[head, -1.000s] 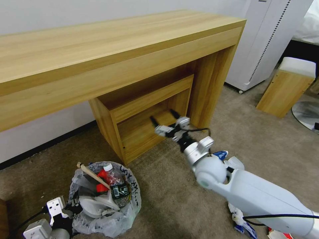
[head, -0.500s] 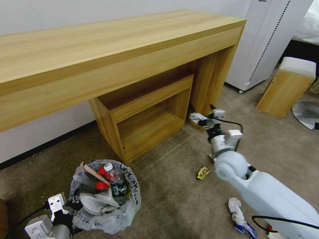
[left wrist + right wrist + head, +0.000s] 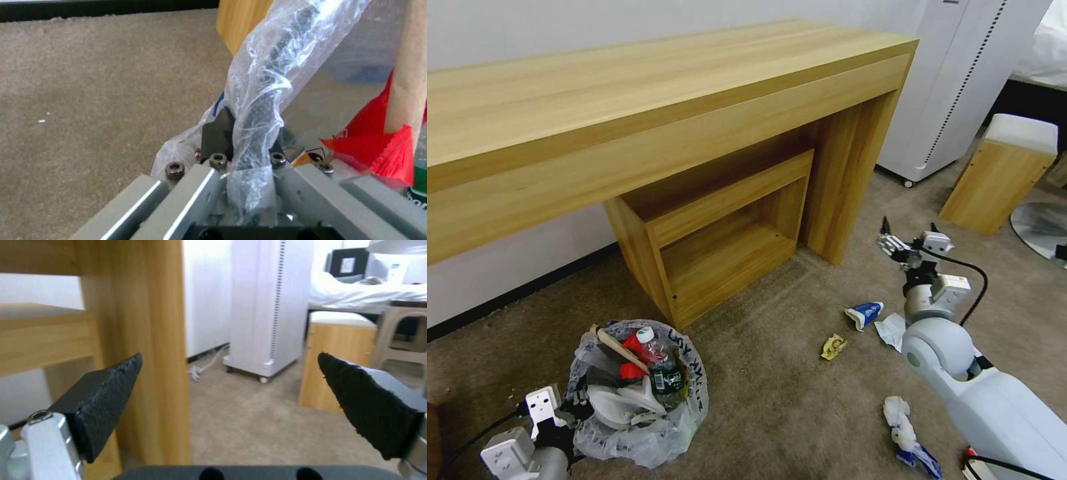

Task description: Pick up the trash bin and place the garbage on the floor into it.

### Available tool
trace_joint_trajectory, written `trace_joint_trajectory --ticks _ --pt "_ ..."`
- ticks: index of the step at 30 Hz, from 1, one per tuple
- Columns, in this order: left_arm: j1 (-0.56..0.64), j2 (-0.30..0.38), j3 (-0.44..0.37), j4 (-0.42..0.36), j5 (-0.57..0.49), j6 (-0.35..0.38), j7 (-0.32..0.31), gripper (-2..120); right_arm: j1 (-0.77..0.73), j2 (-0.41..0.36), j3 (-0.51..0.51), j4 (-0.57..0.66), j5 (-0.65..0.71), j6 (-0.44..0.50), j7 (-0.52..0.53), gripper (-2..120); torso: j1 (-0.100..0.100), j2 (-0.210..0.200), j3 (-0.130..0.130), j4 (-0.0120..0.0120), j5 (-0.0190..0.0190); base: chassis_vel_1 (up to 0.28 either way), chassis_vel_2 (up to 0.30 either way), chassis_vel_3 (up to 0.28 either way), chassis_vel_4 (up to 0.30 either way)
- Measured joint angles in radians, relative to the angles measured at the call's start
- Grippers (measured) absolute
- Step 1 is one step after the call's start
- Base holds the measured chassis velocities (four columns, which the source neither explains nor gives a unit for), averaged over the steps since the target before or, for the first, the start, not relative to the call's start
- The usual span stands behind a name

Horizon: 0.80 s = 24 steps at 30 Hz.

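- Since a second ago the right gripper (image 3: 908, 235) has swung from the shelf opening under the desk (image 3: 647, 100) to the right of the desk's leg, now at centre right of the head view; its fingers (image 3: 106, 396) stand wide apart, holding nothing.
- With the arm moved aside, a blue-white wrapper (image 3: 864, 313), a white tissue (image 3: 892, 330) and a small yellow wrapper (image 3: 833, 346) show on the floor (image 3: 774, 400) just left of it.
- At the lower left, the left gripper (image 3: 242, 140) is clamped on the bagged rim of the trash bin (image 3: 639, 393).
- Inside the bin lie a bottle (image 3: 660, 370) with a dark label, a wooden stick (image 3: 617, 348), red wrappers and a white slipper.
- Black lettering runs along the bag's rim, too crumpled to read.
- More crumpled tissue (image 3: 898, 420) lies at the lower right.
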Motion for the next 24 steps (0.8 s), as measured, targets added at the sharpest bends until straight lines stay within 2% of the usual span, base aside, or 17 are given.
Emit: trace_joint_trajectory --ticks 12,24 --pt "0.01 -0.004 0.006 0.002 0.012 -0.004 0.004 0 -0.022 0.009 0.016 -0.004 -0.026 0.016 -0.002 100 0.0 0.0 0.0 0.0 -0.0001 -0.036 -0.04 -0.038 -0.041" --pt "0.016 -0.004 0.005 -0.002 0.015 -0.01 0.006 0 -0.033 0.011 0.021 -0.008 -0.034 0.023 -0.008 100 0.0 0.0 0.0 -0.0003 -0.0001 -0.093 -0.089 -0.094 -0.099"
